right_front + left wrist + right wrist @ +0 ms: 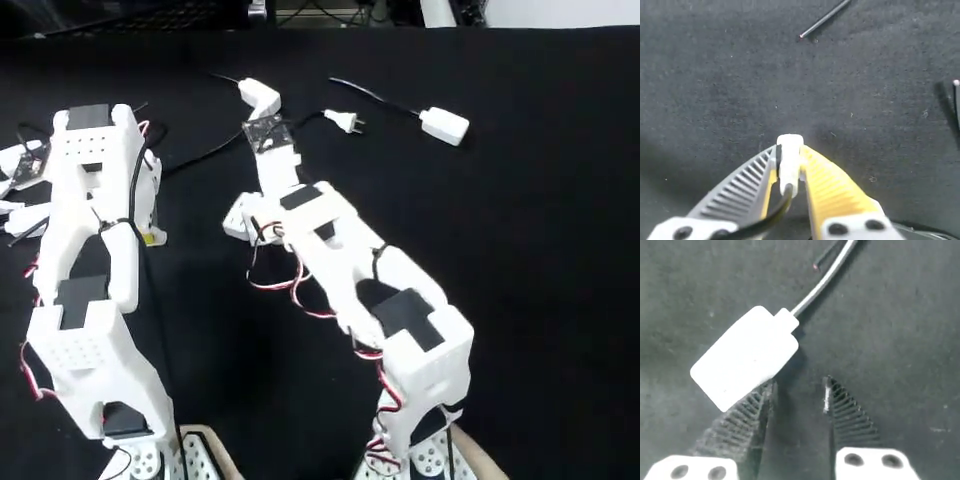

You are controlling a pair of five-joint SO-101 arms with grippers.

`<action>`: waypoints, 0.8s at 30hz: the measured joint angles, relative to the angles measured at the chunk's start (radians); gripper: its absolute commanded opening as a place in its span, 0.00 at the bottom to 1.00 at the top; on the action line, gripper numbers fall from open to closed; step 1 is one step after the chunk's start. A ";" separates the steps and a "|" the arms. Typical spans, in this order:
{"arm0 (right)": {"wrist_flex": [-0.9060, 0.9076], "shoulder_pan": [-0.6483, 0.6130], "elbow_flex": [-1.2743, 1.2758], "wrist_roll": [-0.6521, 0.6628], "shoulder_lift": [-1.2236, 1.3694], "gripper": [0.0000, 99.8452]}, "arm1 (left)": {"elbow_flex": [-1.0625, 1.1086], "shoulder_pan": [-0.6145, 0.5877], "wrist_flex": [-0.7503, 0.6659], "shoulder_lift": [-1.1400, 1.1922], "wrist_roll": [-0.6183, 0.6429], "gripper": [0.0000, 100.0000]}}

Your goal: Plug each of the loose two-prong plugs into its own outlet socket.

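Left gripper (789,150) pinches a plug (789,162), ready to insert; right gripper (800,385), spread, sits beside a socket (745,357) near the table's (520,300) far edge.

Table (560,300) — matte black cloth top.

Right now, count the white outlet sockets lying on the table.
2. One socket lies just beyond the open right claw; the other socket lies farther right. More may be hidden behind the left arm.
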 measured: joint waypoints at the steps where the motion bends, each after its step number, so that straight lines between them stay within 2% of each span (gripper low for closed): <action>1: 0.011 0.014 0.008 0.000 0.000 0.15 | 0.000 0.000 -0.008 0.000 0.000 0.03; 9: 0.147 0.319 0.011 0.000 -0.006 0.15 | 0.005 0.106 -0.130 0.000 -0.003 0.03; 12: 0.157 0.411 0.011 0.000 -0.006 0.15 | 0.006 0.153 -0.190 0.000 -0.060 0.03; 18: 0.157 0.433 0.011 -0.002 -0.006 0.15 | 0.021 0.227 -0.319 0.000 -0.091 0.03; 24: 0.157 0.433 0.011 0.000 -0.006 0.15 | 0.129 0.319 -0.445 0.000 -0.100 0.03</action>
